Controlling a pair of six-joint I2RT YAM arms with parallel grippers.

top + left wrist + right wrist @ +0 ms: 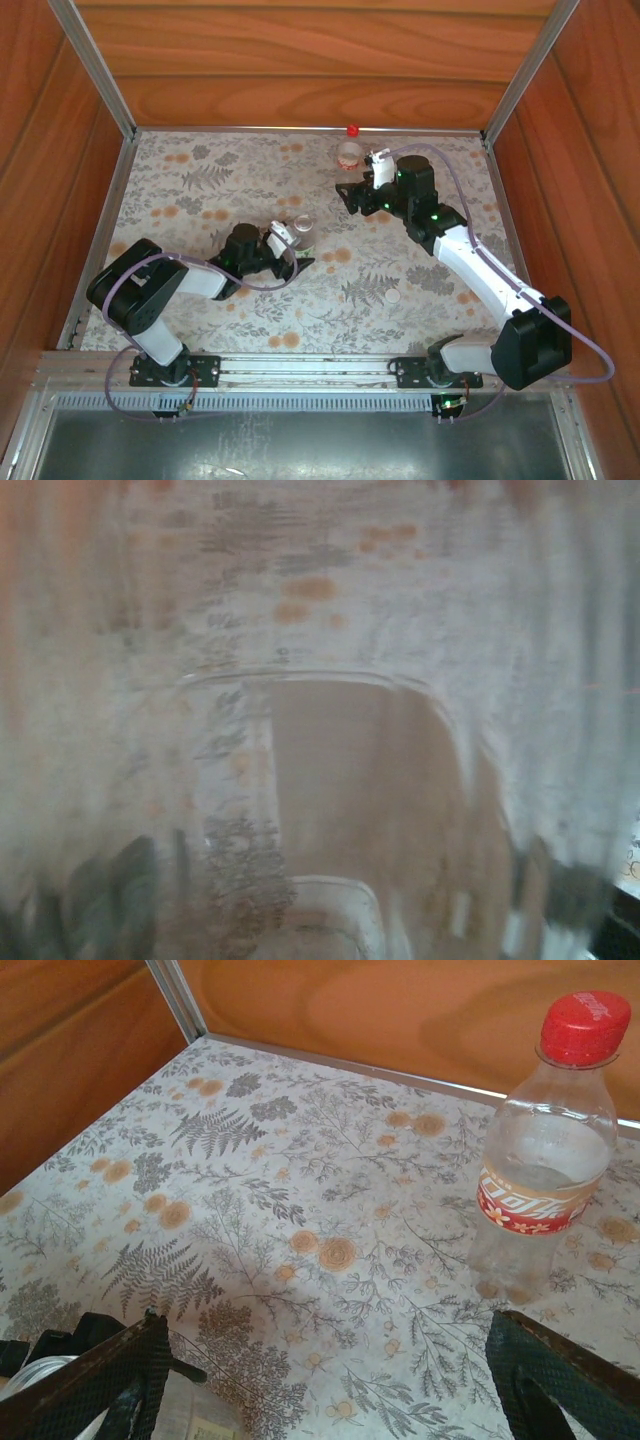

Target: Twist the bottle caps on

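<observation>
Wearing red cap [585, 1026], bottle [543, 1170] at right wrist, red cap [394, 297] overhead

Lab-type robot test cell: wood-panel walls [300, 60] ahead of and flanking the right gripper [352, 197], aluminium corner posts [95, 65], floral-print tabletop [200, 180] under it, arm bases [165, 370] bolted to a metal rail [300, 372] behind.

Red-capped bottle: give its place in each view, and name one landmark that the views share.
Top external: the red-capped bottle stands at the table's far edge, right of centre, by the back rail.
Left wrist: blurred clear plastic sits close to the lens; what it belongs to cannot be told.
Right wrist: the bottle stands upright at upper right, cap on, with a reddish label.
Shared landmark: the floral tabletop print.
</observation>
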